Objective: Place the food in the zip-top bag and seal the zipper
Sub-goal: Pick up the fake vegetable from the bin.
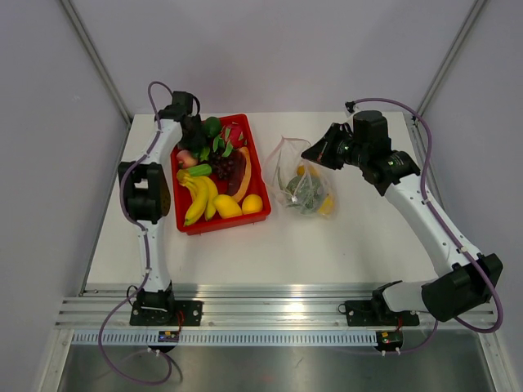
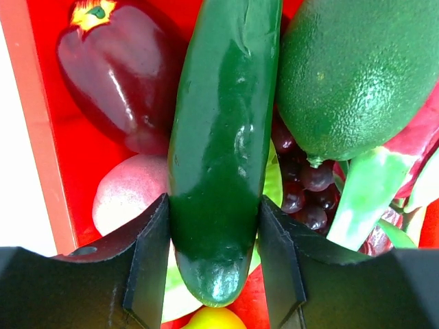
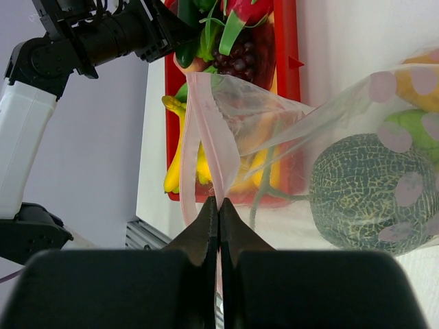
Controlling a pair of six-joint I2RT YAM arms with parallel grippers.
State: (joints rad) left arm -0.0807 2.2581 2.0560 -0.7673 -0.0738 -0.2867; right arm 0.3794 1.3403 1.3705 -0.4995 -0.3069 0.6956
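My left gripper [image 2: 214,205] is over the far end of the red tray [image 1: 181,222], and its fingers [image 2: 151,260] are shut on the sides of a dark green cucumber [image 2: 223,123] that lies over the other food. My right gripper [image 3: 219,202] is shut on the pink zipper [image 3: 206,130] and holds the mouth of the clear zip-top bag [image 1: 304,184] up and open toward the tray. Inside the bag are a netted melon [image 3: 370,195] and some yellow and green pieces. In the top view, the left gripper [image 1: 194,131] and right gripper [image 1: 315,153] stand apart.
The tray holds bananas [image 1: 198,196], a lemon [image 1: 227,207], a dark red pepper [image 2: 116,68], a round green fruit [image 2: 357,68], purple grapes [image 2: 302,185] and a pale peach [image 2: 130,199]. The bag lies on the white table just right of the tray.
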